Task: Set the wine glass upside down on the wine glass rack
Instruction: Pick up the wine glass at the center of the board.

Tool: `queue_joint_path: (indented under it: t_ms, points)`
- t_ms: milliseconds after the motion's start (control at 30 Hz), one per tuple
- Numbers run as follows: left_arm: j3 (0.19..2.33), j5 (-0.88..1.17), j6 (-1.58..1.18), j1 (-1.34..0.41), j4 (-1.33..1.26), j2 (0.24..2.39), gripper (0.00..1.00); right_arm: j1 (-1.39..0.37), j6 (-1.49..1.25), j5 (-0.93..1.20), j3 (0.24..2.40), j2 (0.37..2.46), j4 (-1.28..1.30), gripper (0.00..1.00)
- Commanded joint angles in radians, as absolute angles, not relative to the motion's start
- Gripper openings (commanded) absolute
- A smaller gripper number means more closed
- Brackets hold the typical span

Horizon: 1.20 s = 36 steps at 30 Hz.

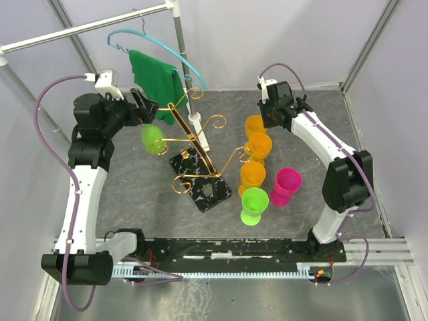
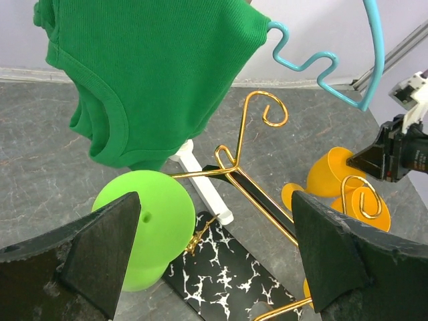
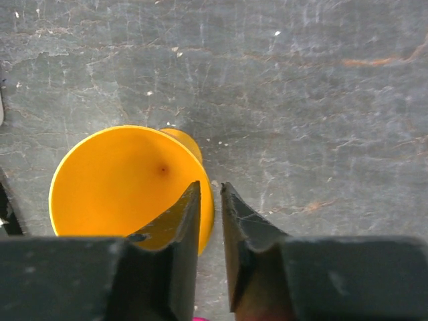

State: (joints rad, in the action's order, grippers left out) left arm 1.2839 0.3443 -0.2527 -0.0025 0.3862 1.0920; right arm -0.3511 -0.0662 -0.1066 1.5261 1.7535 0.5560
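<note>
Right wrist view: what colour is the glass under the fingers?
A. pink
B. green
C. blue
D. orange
D: the orange glass sits under the right gripper, one finger inside its rim and one outside.

wine glass rack (image 2: 257, 195): shiny gold metal | green shirt (image 2: 160, 67): ribbed cloth | table (image 2: 40, 154): matt

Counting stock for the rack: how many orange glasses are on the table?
3, lined up right of the gold rack: far orange glass, middle orange glass, near orange glass.
</note>
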Motion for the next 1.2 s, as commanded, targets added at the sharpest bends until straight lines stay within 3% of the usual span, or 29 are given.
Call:
queue_joint_path:
  t_ms: [0, 67, 100, 700, 900, 1167]
  points:
    - [1.289, 0.383, -0.287, -0.006, 0.321, 1.075, 1.0, -0.35, -0.085, -0.055, 1.577, 1.78, 0.525, 0.17]
    - [1.285, 0.383, -0.3, -0.006, 0.313, 1.075, 1.0, -0.35, -0.085, -0.058, 1.576, 1.777, 0.528, 0.02]
    - [1.281, 0.383, -0.307, -0.007, 0.308, 1.077, 1.0, -0.35, -0.086, -0.067, 1.574, 1.771, 0.528, 0.01]
    - [1.396, 0.384, -0.544, -0.007, 0.31, 1.168, 0.99, -0.357, 0.065, -0.412, 1.614, 1.47, 0.559, 0.01]
    - [1.443, 0.416, -0.724, -0.008, 0.257, 1.16, 0.99, -0.461, 0.206, -0.525, 1.557, 1.307, 0.427, 0.01]
    - [1.46, 0.476, -0.976, -0.009, 0.218, 1.142, 0.99, -0.677, 0.442, -0.465, 1.394, 1.122, 0.083, 0.01]
